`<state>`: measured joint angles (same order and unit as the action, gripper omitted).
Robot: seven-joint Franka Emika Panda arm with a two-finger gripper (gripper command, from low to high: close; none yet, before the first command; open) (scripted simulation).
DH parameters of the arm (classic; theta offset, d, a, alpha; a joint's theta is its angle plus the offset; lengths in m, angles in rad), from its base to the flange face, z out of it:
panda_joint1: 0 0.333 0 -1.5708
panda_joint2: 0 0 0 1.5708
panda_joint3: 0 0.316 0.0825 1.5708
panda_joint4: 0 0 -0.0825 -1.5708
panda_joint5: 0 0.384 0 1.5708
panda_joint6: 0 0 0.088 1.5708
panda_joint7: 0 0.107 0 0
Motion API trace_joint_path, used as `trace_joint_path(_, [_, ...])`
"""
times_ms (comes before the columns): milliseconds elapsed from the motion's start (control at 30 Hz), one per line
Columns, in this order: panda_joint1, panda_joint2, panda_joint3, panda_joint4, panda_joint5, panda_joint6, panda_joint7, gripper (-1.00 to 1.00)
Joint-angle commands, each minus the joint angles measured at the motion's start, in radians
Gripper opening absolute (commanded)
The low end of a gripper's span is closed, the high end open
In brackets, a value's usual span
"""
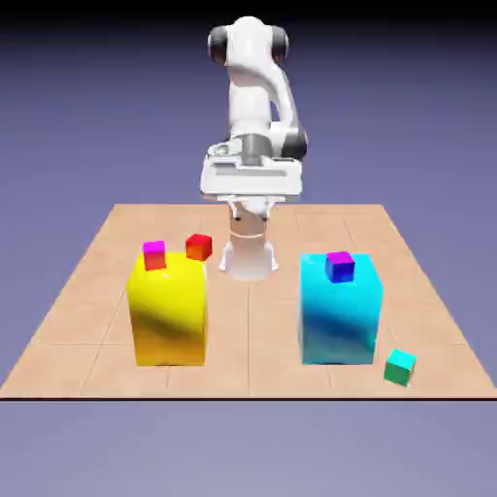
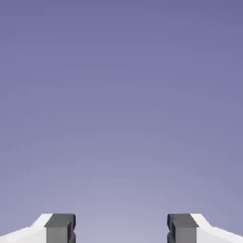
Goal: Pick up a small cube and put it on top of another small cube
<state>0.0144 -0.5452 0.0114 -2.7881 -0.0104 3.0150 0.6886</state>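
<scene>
The small cube [image 1: 399,367] is teal-green and lies on the table near the front edge, just to the exterior view's right of the big cyan block [image 1: 338,311]. My gripper [image 1: 250,181] is held high at the back of the table, far from the cube. In the hand view the gripper [image 2: 121,228] is open, its two grey fingertips [image 2: 60,228] wide apart with only the plain backdrop between them. No cube shows in the hand view.
A big yellow block [image 1: 168,315] carries a magenta-topped cube [image 1: 154,254]. The cyan block carries a magenta-topped blue cube [image 1: 339,265]. A red cube [image 1: 198,247] lies behind the yellow block. The tiled table [image 1: 248,374] ends close to the teal cube.
</scene>
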Motion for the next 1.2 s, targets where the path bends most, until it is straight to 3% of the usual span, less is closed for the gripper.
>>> trace_joint_path(0, [0.002,0.021,0.009,0.018,-0.009,-0.018,-0.044,0.00])
trace_joint_path(1167, [0.072,0.739,0.339,0.654,-0.309,-0.658,-1.566,0.00])
